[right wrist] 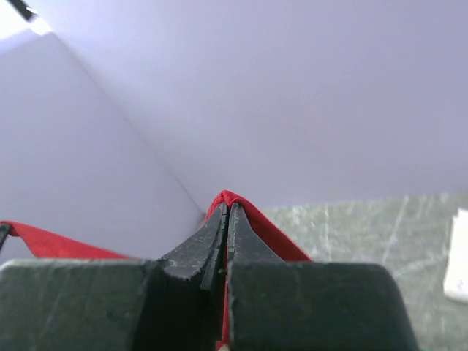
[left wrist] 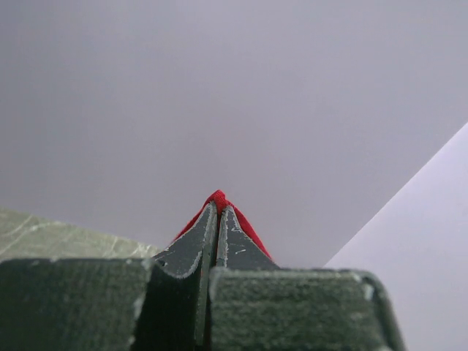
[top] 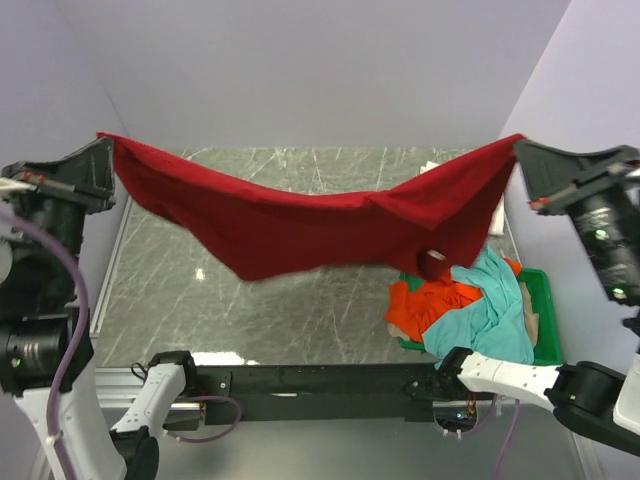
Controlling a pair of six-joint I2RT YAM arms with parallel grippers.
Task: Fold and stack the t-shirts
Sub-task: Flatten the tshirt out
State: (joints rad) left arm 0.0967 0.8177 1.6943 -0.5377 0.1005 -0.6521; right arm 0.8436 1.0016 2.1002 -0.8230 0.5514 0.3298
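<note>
The large dark red cotton t-shirt hangs stretched above the grey marbled desk. The left claw and right claw each pinch an opposite edge, probably to spread it flat for folding. Its sagging right end partly hides the crumpled orange t-shirt and teal t-shirt heaped near right.

a robotics lab test cell. plain pale lilac panel walls box in a grey-green marbled table on three sides. a black-and-white left robot arm and a matching right robot arm are mounted by a black metal rail along its near edge. a grey-purple cable loops along the left one.
</note>
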